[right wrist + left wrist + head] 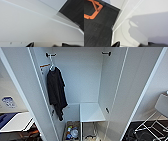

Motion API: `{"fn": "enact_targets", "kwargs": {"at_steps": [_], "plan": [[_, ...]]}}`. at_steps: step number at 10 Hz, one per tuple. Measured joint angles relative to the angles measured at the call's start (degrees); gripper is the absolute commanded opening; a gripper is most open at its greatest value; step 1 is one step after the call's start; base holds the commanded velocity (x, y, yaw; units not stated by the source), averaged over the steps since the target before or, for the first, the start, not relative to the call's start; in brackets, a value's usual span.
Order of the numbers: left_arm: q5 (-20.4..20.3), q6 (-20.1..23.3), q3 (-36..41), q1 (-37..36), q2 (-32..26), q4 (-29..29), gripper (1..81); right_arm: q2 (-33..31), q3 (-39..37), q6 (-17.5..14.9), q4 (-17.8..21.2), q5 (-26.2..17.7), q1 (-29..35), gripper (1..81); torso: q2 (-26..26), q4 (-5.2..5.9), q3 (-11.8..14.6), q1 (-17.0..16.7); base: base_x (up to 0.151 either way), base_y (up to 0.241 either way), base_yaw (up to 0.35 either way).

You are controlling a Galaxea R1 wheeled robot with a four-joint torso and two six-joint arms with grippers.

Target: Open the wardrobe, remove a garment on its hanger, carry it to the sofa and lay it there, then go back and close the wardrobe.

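The wardrobe [80,77] stands in front of me with both tall white doors swung wide, the left door [22,89] and the right door [136,84]. My left gripper [134,45] is open, its two dark tips apart right beside a white door panel [149,16]. My right gripper [48,45] is open too, close against another white panel [31,25]. Neither holds anything.
A black shirt [56,92] hangs inside at the left from a dark bracket. A white shelf [91,112] sits low on the right, with a box of small items [71,132] on the floor. A white chair [156,119] stands at the right, an orange frame [94,9] on the dark carpet.
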Motion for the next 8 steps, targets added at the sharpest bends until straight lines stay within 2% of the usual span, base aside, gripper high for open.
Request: {"fn": "enact_targets", "kwargs": {"at_steps": [1, 2, 4, 6, 8], "plan": [[0.4, 0.7, 2.7, 1.3, 1.9, 0.0, 81.1, 1.3, 3.1, 0.3, -0.9, 3.2, -1.1, 81.1, 0.0, 0.00, 0.0, 0.0, 0.000, 0.000, 0.000], [-2.5, -0.2, 3.7, 2.9, 5.0, -0.8, 81.1, 3.8, 4.0, 0.6, -1.7, 5.9, -2.2, 81.1, 0.0, 0.00, 0.0, 0.0, 0.000, 0.000, 0.000], [-0.9, 2.0, 5.2, 9.4, 7.7, 0.1, 81.1, 7.0, 3.4, 0.0, -8.1, 5.3, -7.9, 81.1, 0.0, 0.00, 0.0, 0.0, 0.000, 0.000, 0.000], [-1.5, 2.2, 3.6, 16.0, 6.8, 3.2, 81.1, 7.8, -2.8, 0.0, -12.3, 4.1, -13.1, 81.1, 0.0, 0.00, 0.0, 0.0, 0.000, 0.000, 0.000], [-5.7, 2.4, 1.6, 22.3, 8.1, 7.5, 81.1, 9.3, -11.2, 0.0, -15.6, 3.9, -16.7, 81.1, 0.0, 0.00, 0.0, 0.0, 0.000, 0.000, 0.000]]}}
